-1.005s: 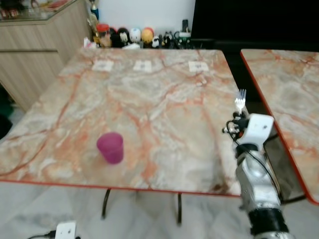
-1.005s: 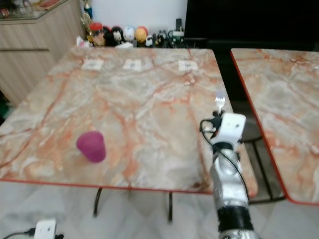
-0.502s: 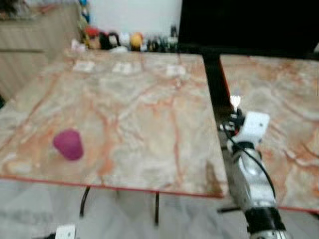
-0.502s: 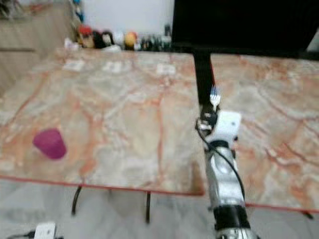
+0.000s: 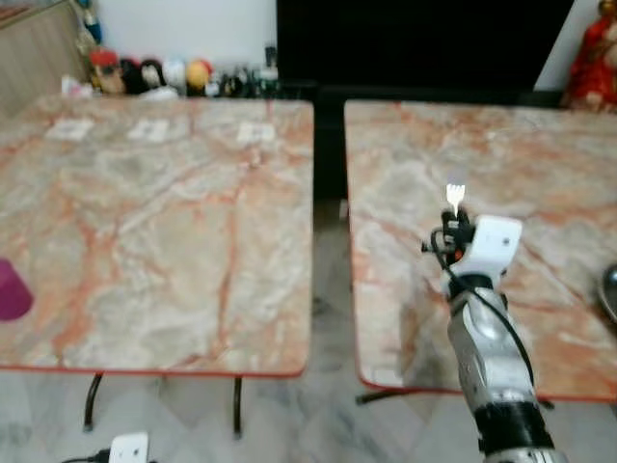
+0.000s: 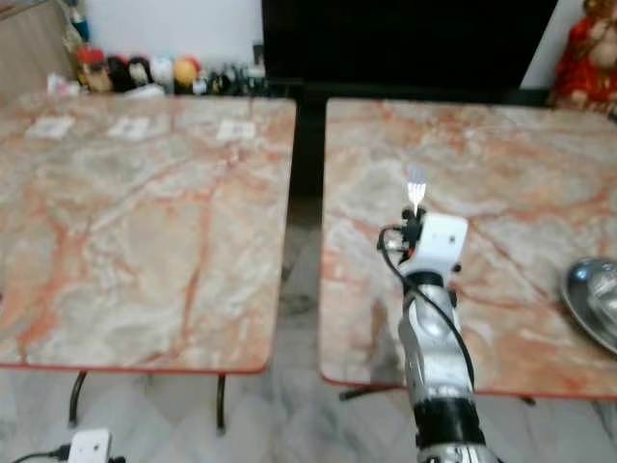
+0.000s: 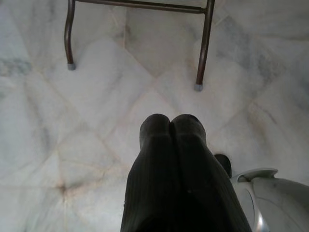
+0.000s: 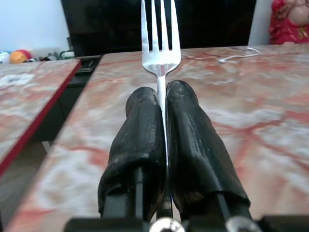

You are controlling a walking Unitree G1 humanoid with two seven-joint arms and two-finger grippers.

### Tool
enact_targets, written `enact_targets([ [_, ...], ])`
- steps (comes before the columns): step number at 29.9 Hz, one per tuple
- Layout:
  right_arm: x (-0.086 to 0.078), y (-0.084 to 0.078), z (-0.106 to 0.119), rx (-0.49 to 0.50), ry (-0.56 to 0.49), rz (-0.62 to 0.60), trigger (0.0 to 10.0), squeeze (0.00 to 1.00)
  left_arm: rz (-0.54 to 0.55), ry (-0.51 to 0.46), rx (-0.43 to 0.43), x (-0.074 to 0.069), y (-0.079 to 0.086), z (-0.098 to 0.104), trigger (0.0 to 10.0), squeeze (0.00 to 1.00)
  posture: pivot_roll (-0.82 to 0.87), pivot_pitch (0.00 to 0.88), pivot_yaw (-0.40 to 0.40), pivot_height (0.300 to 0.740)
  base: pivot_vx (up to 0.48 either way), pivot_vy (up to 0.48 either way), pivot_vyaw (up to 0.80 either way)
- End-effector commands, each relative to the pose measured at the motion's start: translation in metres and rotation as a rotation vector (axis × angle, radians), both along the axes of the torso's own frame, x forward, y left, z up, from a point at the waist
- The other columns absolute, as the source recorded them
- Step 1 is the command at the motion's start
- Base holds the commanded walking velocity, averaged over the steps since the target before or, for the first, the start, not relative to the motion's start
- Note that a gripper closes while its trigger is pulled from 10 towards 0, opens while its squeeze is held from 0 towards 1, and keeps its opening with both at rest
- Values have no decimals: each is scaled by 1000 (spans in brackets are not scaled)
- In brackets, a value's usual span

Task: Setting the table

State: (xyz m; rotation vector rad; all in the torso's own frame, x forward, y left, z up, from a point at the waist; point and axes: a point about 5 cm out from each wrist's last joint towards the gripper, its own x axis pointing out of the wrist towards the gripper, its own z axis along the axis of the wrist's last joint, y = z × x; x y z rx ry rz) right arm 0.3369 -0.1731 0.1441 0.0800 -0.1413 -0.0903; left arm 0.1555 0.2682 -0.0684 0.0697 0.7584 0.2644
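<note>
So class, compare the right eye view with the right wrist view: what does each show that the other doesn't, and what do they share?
The right eye view, unlike the wrist view, gives the metal plate at the right table's edge, and the left table with all its paper cards. The right wrist view alone gives a close look at the right gripper, its fingers shut on the fork's handle. Both show the fork, tines up, the right table and the red figurine.

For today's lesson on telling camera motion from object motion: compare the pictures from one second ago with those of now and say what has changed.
The head camera swung toward the robot's right: the left marble table and pink plastic cup slid leftward in view, while the right marble table and a round metal dish came in. The things themselves did not move. The right gripper stays shut on the upright silver fork; the left gripper hangs shut.
</note>
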Motion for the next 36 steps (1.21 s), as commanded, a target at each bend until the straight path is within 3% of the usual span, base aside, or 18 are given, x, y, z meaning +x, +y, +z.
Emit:
enact_targets([
  [1,-1,-6,5,-1,-23,-14,10000,0,-5,29,-12,-6,-5,-5,10000,0,-3,37,34,740,0,-472,0],
  [27,-3,-28,19,-20,-98,-95,10000,0,-13,23,-16,-1,-7,-4,10000,0,-19,5,34,740,0,-472,0],
  [36,-2,-42,20,-59,-79,-141,10000,0,-2,29,-15,-1,-7,-4,10000,0,-25,3,33,740,0,-82,0],
])
